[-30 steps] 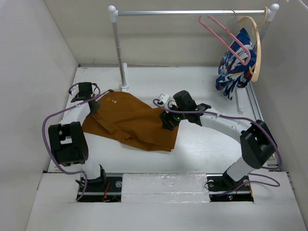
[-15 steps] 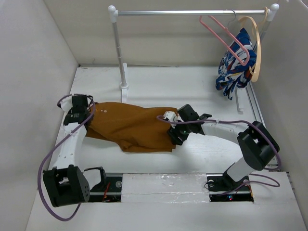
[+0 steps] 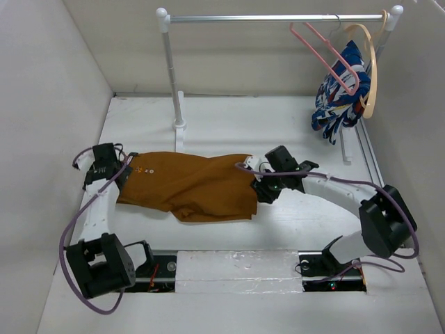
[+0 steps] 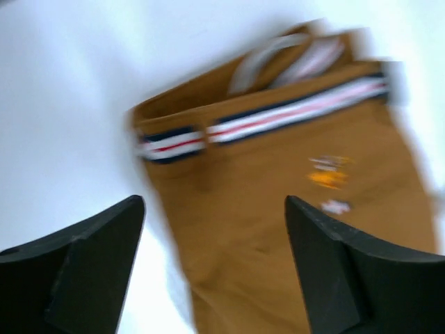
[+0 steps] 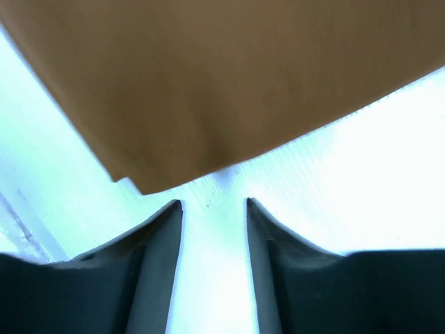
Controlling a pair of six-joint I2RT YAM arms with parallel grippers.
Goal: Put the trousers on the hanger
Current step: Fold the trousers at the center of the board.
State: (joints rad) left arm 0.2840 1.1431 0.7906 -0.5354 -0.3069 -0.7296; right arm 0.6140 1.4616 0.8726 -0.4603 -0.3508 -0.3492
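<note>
The rust-brown trousers (image 3: 184, 184) lie spread flat on the white table, their striped waistband (image 4: 278, 118) at the left end. My left gripper (image 3: 122, 175) hovers over that end, and in the left wrist view it (image 4: 215, 209) is open wide with cloth and bare table far below. My right gripper (image 3: 259, 189) sits at the trousers' right edge. In the right wrist view it (image 5: 214, 203) is open by a narrow gap, bare table showing between the fingers and the cloth (image 5: 222, 83) just beyond their tips. The pink hanger (image 3: 334, 56) hangs on the rail at the far right.
A metal rail (image 3: 278, 18) on a white post (image 3: 170, 76) spans the back. On its right end hang a pale wooden hanger (image 3: 370, 69) and a blue, white and red patterned garment (image 3: 337, 97). White walls close in on the left, right and back.
The left gripper opened, let go of the waistband and drew toward the left. The right gripper slid right off the cloth and its jaws narrowed. The trousers now lie flatter.
</note>
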